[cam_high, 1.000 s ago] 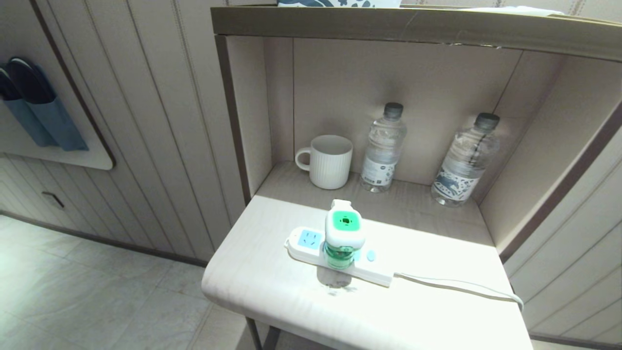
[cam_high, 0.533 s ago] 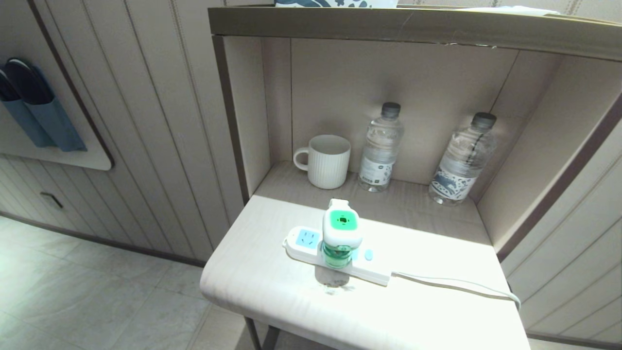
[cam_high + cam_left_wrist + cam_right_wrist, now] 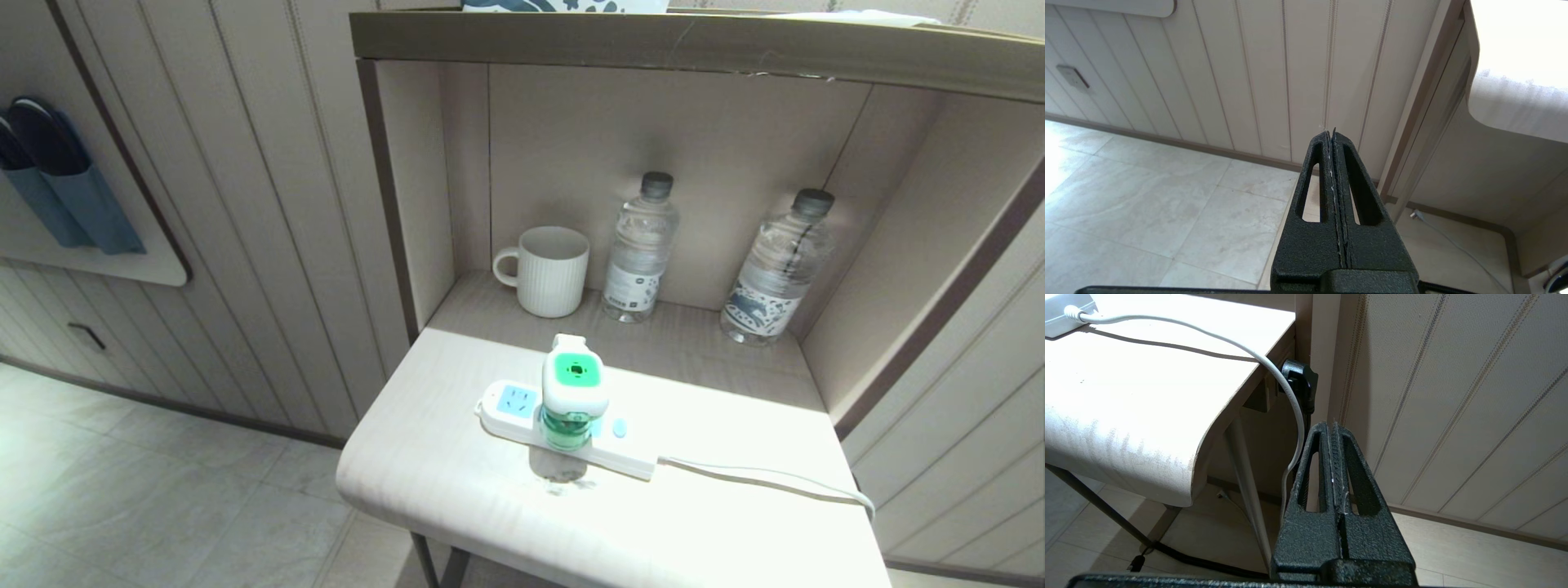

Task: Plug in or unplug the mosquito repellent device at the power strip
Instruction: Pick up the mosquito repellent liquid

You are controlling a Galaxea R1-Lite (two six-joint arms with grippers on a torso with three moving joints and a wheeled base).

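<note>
The mosquito repellent device (image 3: 575, 392) stands upright, plugged into the power strip (image 3: 563, 429), so the step ahead looks like pulling it out. The strip lies near the front of the bench (image 3: 457, 482), its long axis running across from left to right, with its cord (image 3: 767, 480) trailing off the right edge. Neither arm shows in the head view. The left gripper (image 3: 1333, 136) hangs low beside the bench's left corner, jaws pressed together and holding nothing; the right gripper (image 3: 1333, 428) hangs off the bench's right corner near the drooping cord (image 3: 1290, 396), jaws likewise closed and empty. From both, the device sits up and inward over the bench top; I cannot tell which arm is nearer. Behind it, in the alcove, a mug (image 3: 549, 271) and two water bottles (image 3: 641, 245) stand well apart from it, leaving the approach from front and above open.
</note>
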